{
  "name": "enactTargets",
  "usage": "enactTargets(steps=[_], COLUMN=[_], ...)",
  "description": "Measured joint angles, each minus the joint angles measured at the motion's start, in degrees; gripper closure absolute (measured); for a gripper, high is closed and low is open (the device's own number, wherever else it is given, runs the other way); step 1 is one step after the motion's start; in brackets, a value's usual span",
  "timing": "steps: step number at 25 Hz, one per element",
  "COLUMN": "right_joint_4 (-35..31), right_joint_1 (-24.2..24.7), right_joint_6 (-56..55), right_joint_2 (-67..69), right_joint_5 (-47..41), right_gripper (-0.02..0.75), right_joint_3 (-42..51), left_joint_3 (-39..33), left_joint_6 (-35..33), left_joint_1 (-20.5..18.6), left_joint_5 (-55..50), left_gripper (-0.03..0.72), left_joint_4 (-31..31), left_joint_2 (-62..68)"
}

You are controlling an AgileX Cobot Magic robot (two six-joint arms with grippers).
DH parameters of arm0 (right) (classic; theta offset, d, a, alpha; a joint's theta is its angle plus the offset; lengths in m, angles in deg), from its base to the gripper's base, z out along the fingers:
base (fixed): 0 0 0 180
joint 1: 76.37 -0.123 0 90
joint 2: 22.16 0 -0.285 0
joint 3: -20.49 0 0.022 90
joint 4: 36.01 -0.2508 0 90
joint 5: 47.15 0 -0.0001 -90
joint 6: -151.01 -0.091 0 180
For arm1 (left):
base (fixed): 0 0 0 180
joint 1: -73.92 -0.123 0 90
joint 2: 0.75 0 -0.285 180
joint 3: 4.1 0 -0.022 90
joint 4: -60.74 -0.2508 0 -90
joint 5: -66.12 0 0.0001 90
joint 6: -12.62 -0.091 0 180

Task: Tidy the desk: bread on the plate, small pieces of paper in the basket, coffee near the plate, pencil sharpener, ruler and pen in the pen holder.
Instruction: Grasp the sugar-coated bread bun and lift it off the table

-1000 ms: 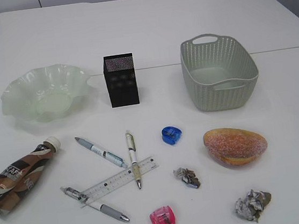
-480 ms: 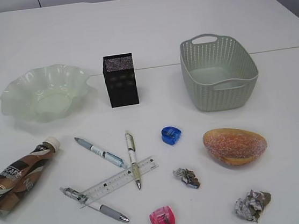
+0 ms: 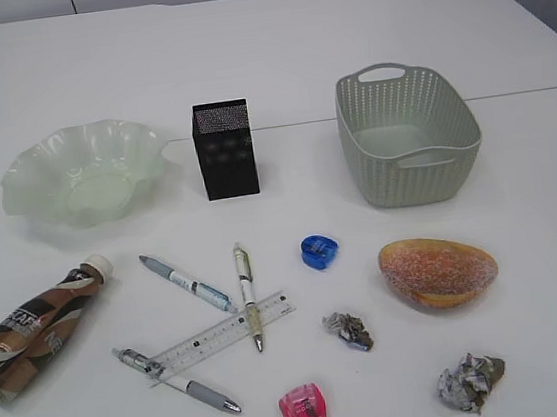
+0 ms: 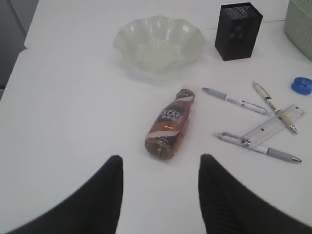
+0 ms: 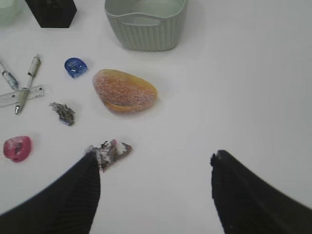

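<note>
Nearest the camera in the exterior view, a pink pencil sharpener point(image 3: 304, 411) and a crumpled paper piece point(image 3: 470, 382) lie on the bench point(image 3: 516, 171). A second, smaller paper piece point(image 3: 349, 329) lies just behind them, near the middle.

The left tool point(image 4: 161, 195) hangs above the bench with jaws apart and nothing between them; the coffee point(image 4: 170, 130) lies on its side just beyond it. The right tool point(image 5: 156, 192) also stands wide and empty, its left finger beside the crumpled paper piece.

Mid-bench, the ruler point(image 3: 222, 335) lies slanted, crossing a grey pen point(image 3: 177, 381); a cream pen point(image 3: 247, 295) lies across the ruler's far end. A third pen point(image 3: 186, 282) lies to the left of the cream pen. The coffee rests at the left edge. A blue pencil sharpener point(image 3: 319, 251) sits near centre; the bread point(image 3: 438, 271) lies to its right.

Farthest back, left to right: the plate point(image 3: 83, 173), the pen holder point(image 3: 224, 148) upright, and the basket point(image 3: 406, 134).
</note>
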State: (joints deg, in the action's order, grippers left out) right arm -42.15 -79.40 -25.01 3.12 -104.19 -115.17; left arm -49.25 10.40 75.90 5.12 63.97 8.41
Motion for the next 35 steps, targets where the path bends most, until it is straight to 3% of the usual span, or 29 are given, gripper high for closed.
enactTargets(steps=[8,17,22,27,35], right_joint_4=[-1.0,-2.9,-4.6,-7.7,-18.9], right_joint_1=[0.0,0.0,0.0,0.0,0.0], right_joint_6=[0.0,0.6,13.7,29.3,50.1], right_joint_2=[13.1,32.6,46.7,58.3,70.7], right_joint_5=[9.4,9.5,6.1,2.1,1.1], right_gripper=[0.213,0.214,0.218,0.222,0.225], right_joint_3=[-0.6,-7.1,-15.1,-21.1,-23.7], left_joint_3=[2.7,7.5,10.5,11.8,15.6], left_joint_6=[0.0,0.0,-1.5,-10.0,-16.2], left_joint_1=[0.0,0.0,0.0,0.0,0.0], left_joint_5=[5.7,14.3,14.1,11.9,9.9], left_gripper=[0.318,0.317,0.317,0.318,0.318], left_joint_4=[2.2,0.4,2.8,12.4,22.4], left_joint_2=[12.0,28.0,36.4,45.3,55.2])
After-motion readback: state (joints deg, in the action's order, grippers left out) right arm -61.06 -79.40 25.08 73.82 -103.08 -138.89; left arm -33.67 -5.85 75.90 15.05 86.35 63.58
